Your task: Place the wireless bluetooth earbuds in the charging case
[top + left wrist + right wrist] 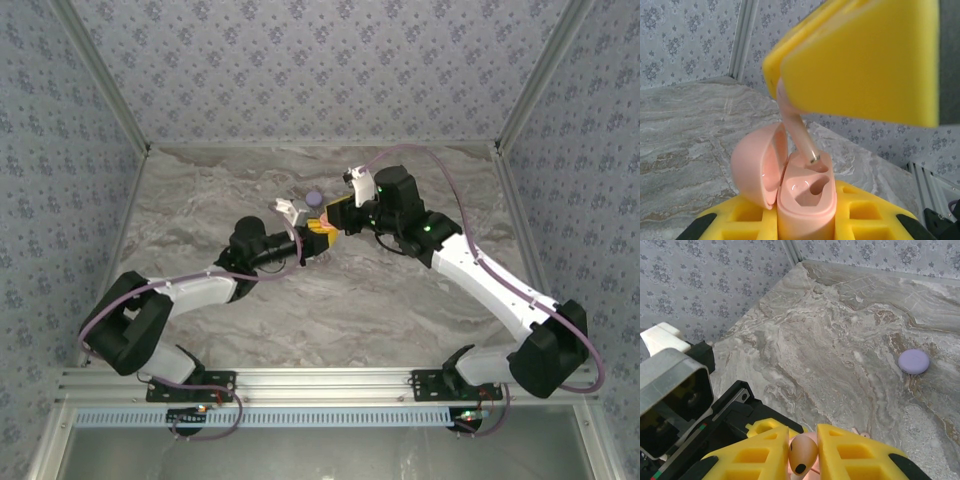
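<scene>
The pale pink charging case [807, 197] stands upright with my left gripper [805, 222] shut on it, its lid [757, 165] swung open to the left. Both of its slots are empty. My right gripper [802, 452] is shut on one pale pink earbud [803, 454]. In the left wrist view its yellow fingers [860, 60] hang above the case, and the earbud's stem [799, 131] points down with its tip at the mouth of the far slot. A second small pale earbud [861, 433] lies on the table. From above, the two grippers [320, 226] meet mid-table.
A lilac disc [913, 361] [314, 198] lies on the marble table [840, 340] just beyond the grippers. Patterned walls close in the back and both sides. The left arm's black wrist [715, 410] is close under the right gripper.
</scene>
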`<state>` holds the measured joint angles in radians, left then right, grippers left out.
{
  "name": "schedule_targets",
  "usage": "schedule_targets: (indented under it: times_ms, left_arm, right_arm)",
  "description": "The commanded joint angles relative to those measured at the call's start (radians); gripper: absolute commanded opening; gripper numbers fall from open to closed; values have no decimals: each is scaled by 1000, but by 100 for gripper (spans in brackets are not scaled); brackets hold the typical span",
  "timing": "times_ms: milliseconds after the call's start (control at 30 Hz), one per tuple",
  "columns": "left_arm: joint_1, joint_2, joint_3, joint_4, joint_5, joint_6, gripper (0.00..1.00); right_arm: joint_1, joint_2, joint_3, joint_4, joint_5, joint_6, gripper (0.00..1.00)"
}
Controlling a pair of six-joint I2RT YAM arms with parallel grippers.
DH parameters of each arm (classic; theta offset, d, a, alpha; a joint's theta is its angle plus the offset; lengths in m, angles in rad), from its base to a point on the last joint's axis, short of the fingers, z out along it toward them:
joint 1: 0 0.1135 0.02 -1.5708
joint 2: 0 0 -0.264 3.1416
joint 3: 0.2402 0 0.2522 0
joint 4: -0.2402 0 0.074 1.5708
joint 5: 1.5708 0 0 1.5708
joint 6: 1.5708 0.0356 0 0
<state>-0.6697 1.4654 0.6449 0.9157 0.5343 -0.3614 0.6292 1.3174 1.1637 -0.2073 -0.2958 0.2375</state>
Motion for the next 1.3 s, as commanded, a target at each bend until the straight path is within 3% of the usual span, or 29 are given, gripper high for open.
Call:
schedule_targets:
  times_ms: [0, 1267]
  left_arm:
    - [-6, -43, 39, 6, -1, -24, 0]
    - [-6, -62, 92, -127, -9, -56, 0]
  right_arm:
    - [8, -31, -10, 20, 5, -23, 24]
    - [21, -35, -9, -42, 23, -85, 24]
